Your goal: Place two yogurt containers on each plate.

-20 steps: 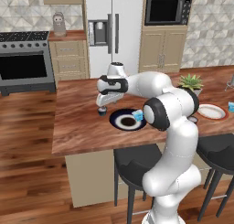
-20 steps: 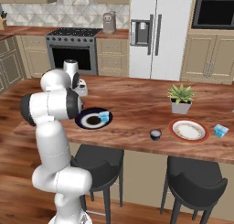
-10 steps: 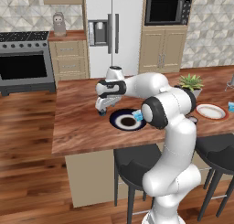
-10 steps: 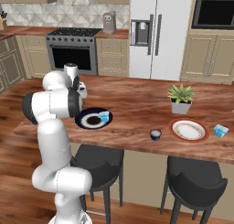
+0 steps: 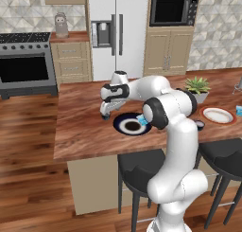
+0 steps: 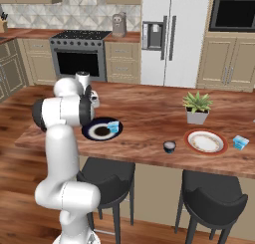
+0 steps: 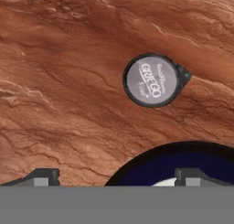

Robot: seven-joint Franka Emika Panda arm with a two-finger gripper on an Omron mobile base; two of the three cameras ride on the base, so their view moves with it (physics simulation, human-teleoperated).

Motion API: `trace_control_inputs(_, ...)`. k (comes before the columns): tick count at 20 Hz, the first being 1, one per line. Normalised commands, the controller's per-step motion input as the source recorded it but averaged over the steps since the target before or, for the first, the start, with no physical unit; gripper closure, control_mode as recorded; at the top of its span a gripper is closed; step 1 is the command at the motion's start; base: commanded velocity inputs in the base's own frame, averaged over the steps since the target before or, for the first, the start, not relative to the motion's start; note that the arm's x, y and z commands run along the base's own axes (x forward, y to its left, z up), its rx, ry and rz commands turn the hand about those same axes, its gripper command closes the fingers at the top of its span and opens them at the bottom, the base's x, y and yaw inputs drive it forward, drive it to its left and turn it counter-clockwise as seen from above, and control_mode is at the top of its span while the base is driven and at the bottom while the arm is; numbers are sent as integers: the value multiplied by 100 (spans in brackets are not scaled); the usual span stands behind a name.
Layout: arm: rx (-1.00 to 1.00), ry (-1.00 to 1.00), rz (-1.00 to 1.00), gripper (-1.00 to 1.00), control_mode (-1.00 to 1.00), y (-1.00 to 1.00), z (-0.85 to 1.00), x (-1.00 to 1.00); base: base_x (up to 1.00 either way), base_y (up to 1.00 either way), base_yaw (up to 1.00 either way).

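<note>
A dark round yogurt container (image 7: 153, 80) with a pale printed lid stands on the wooden counter, just off the rim of the navy plate (image 7: 151, 161). My gripper (image 7: 116, 179) hovers over the counter beside it, open and empty, with the cup ahead of its fingertips (image 7: 43, 177). From the base, the gripper (image 5: 106, 111) hangs at the left edge of the navy plate (image 5: 124, 119), which carries a light blue yogurt container (image 5: 141, 118). Farther right lie the red-rimmed plate (image 6: 221, 147), another dark yogurt container (image 6: 169, 146) and a light blue one (image 6: 240, 142).
A potted plant (image 6: 197, 107) stands behind the red-rimmed plate. Dark stools (image 6: 107, 172) sit under the counter's near edge. A stove (image 5: 26, 65) and a fridge (image 5: 116, 32) line the back wall.
The hand has sunk a little toward the counter at the navy plate's left edge. Its jaws stay open, and the cups and plates have not moved.
</note>
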Motion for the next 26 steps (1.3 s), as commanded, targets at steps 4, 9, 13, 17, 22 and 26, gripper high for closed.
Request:
trace_control_inputs(4,0,1,0,-100,-100,0,-6,31,0,0,0)
trace_control_inputs(9,0,0,0,-100,-100,0,-5,22,0,0,0)
trace_control_inputs(13,0,0,0,-100,-100,0,-6,18,0,0,0)
trace_control_inputs(17,0,0,1,-100,-100,8,-12,2,0,0,0)
trace_control_inputs(22,0,0,1,-100,-100,13,-14,0,0,0,0)
trace_control_inputs(26,0,0,1,-100,-100,3,-7,2,0,0,0)
